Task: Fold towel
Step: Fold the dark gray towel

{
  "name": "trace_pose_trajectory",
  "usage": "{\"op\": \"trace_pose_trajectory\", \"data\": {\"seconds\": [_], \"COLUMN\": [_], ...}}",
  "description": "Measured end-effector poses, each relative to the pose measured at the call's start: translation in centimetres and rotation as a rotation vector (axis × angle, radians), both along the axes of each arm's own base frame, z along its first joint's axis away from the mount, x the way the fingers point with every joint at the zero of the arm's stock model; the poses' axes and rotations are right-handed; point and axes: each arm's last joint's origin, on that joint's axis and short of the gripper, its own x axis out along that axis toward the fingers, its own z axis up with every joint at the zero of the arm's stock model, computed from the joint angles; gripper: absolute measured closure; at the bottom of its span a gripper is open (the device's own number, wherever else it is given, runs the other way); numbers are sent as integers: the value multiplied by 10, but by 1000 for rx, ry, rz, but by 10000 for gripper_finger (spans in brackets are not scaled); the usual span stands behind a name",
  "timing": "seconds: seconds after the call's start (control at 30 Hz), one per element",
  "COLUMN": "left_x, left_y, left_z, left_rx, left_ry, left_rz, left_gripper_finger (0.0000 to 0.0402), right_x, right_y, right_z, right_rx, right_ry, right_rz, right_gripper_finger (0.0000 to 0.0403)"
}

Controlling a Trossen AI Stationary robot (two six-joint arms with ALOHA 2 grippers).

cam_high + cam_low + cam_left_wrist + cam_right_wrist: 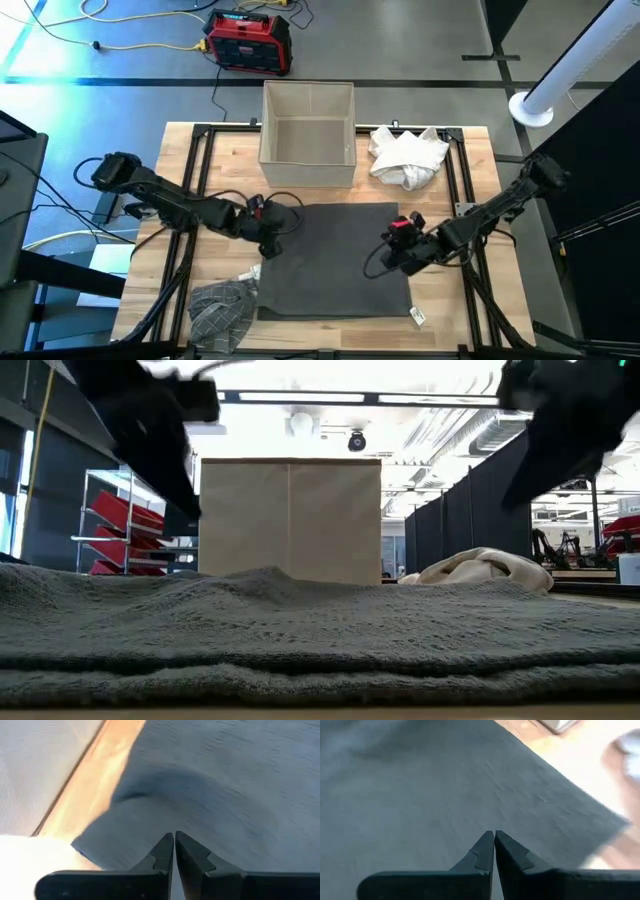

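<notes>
The dark grey towel (335, 260) lies spread on the wooden table, flat except for a low hump near its left edge (150, 785). My left gripper (268, 247) hovers over the towel's left edge, shut, with nothing between its fingers (165, 850). My right gripper (392, 258) hovers over the towel's right part, also shut and empty (494, 834). In the low view both arms stand above the towel (320, 630), clear of it.
A beige open box (307, 135) stands at the table's far middle. A crumpled white cloth (408, 155) lies to its right. A grey checked cloth (222, 305) lies at the near left corner, next to the towel. Black frame rails (190, 190) run along both sides.
</notes>
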Motion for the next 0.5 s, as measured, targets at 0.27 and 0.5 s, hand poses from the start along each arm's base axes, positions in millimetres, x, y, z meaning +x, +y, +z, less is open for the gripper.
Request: {"op": "trace_pose_trajectory", "data": {"seconds": [0.27,0.5], "left_x": [-11,-26], "left_y": [19,16], "left_z": [-33,-55], "left_rx": [-49,-151], "left_ry": [-48,-28], "left_rz": [137,224], "left_gripper_finger": [400,401], "right_x": [-12,-24], "right_y": [-23,-28], "right_z": [-44,-63], "right_rx": [57,117], "right_ry": [-69,58], "right_rz": [-138,-150], "right_gripper_finger": [403,403]}}
